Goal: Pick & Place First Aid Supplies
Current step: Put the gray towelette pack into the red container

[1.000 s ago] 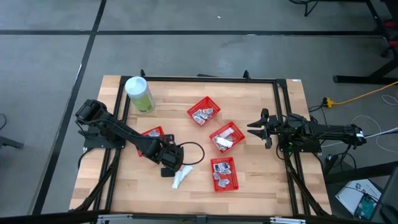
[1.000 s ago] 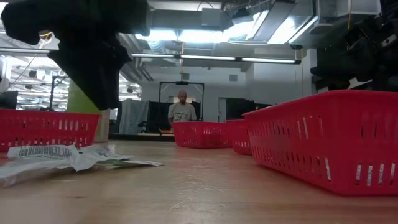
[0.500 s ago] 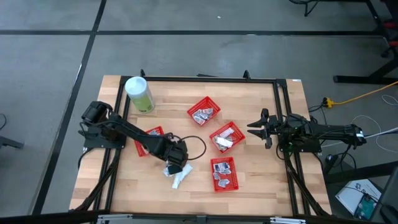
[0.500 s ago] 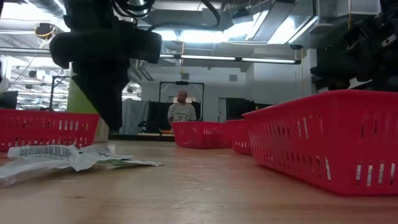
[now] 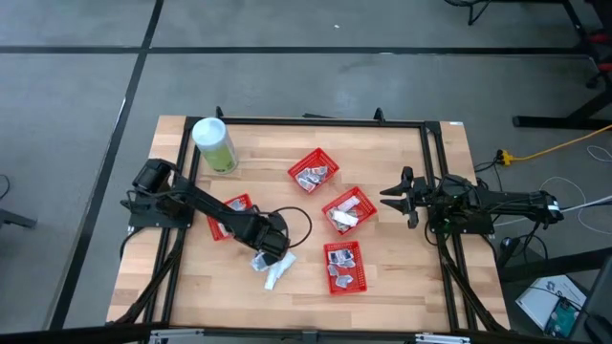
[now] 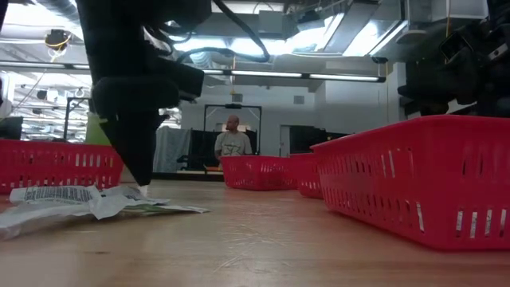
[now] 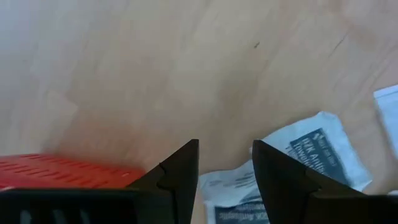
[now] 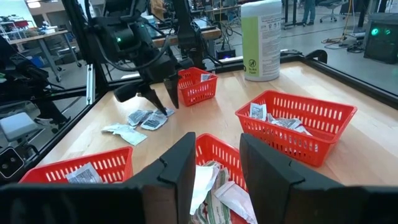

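Several loose white first aid packets (image 5: 277,274) lie flat on the wooden table near its front, also seen in the low view (image 6: 80,199) and the left wrist view (image 7: 317,146). My left gripper (image 5: 262,256) points steeply down over their far left end, open, with its fingertips (image 6: 143,179) just above the packets. In the left wrist view the gap (image 7: 225,155) frames bare wood and a packet edge. My right gripper (image 5: 390,198) waits at the table's right side, level and open (image 8: 217,152), holding nothing.
Four red mesh baskets hold packets: far centre (image 5: 315,170), centre (image 5: 346,210), near centre (image 5: 344,266), and one at the left (image 5: 229,212) beside my left arm. A pale-green canister (image 5: 215,145) stands at the far left. A person shows in the room beyond (image 6: 233,142).
My left gripper has sunk toward the loose packets and rolled about its own pointing line, staying open. The packets lie as they did.
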Controlling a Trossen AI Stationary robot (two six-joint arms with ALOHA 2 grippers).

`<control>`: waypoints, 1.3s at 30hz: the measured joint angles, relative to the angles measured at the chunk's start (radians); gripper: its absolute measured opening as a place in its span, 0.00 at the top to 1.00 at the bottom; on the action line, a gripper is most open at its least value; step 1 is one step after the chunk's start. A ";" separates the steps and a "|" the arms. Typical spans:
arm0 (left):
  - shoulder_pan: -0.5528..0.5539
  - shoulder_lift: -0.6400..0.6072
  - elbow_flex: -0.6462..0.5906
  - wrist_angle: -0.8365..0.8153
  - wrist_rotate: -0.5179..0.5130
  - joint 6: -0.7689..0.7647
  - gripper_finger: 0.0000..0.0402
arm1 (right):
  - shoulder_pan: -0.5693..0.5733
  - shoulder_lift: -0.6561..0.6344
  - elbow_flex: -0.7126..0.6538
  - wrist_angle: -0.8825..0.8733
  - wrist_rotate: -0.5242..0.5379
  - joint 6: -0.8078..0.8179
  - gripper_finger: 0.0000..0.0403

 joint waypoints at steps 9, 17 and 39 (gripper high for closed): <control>0.000 0.000 0.000 0.017 0.050 -0.041 0.64 | 0.000 0.000 0.000 0.000 0.000 0.000 0.69; -0.007 -0.001 0.000 0.045 0.085 -0.017 0.64 | 0.000 0.000 0.000 0.000 0.000 0.000 0.69; -0.021 0.007 0.001 0.089 0.144 -0.024 0.64 | 0.000 0.000 0.000 0.000 0.000 0.000 0.69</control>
